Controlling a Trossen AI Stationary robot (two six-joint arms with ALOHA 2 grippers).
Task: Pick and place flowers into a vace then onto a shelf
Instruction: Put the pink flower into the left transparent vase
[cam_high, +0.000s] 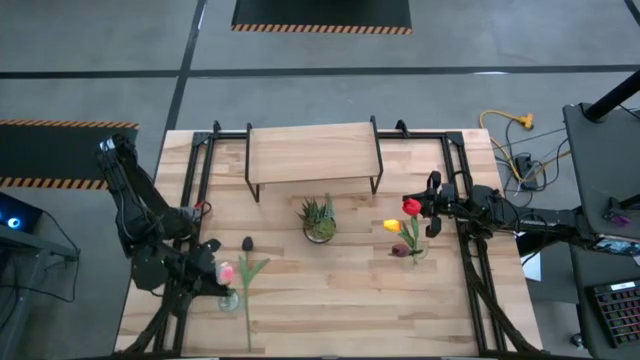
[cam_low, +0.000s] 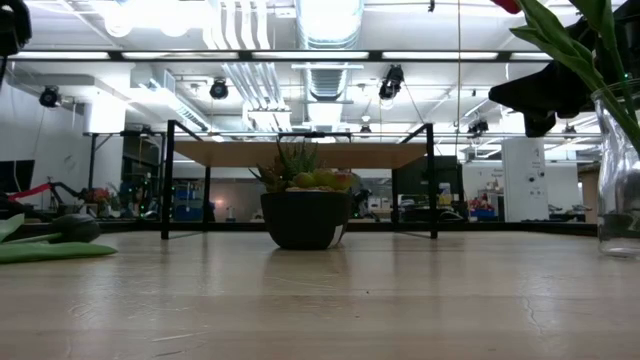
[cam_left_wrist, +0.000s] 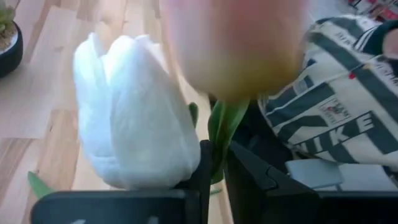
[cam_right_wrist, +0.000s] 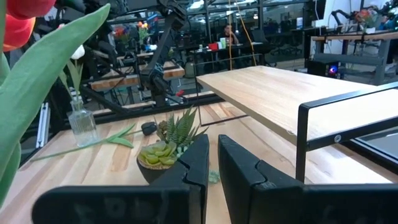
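Observation:
A small glass vase (cam_high: 230, 300) stands near the table's left front; in the right wrist view green stems rise from the vase (cam_right_wrist: 81, 123) to a white head. My left gripper (cam_high: 217, 270) is beside it, shut at a pink tulip (cam_left_wrist: 233, 46) and a white tulip (cam_left_wrist: 134, 118). A dark maroon tulip (cam_high: 247, 243) lies flat on the table. A second vase (cam_low: 620, 170) at the right holds red (cam_high: 411, 207) and yellow (cam_high: 392, 226) tulips. My right gripper (cam_high: 432, 215) is shut and holds nothing. The shelf (cam_high: 312, 152) stands at the back. My left gripper pinches a green stem (cam_left_wrist: 219, 134) just under the pink head, in the narrow gap between its two fingers. The pink head stands up past the fingertips. The white head rests against one finger (cam_left_wrist: 202, 162). How the stem's lower end sits is hidden.
A potted spiky plant (cam_high: 319, 220) stands mid-table in front of the shelf. Black frame rails (cam_high: 195, 180) run along both table sides. A person in a striped shirt is beyond the table edge. Bare wood lies between the plant and the near edge.

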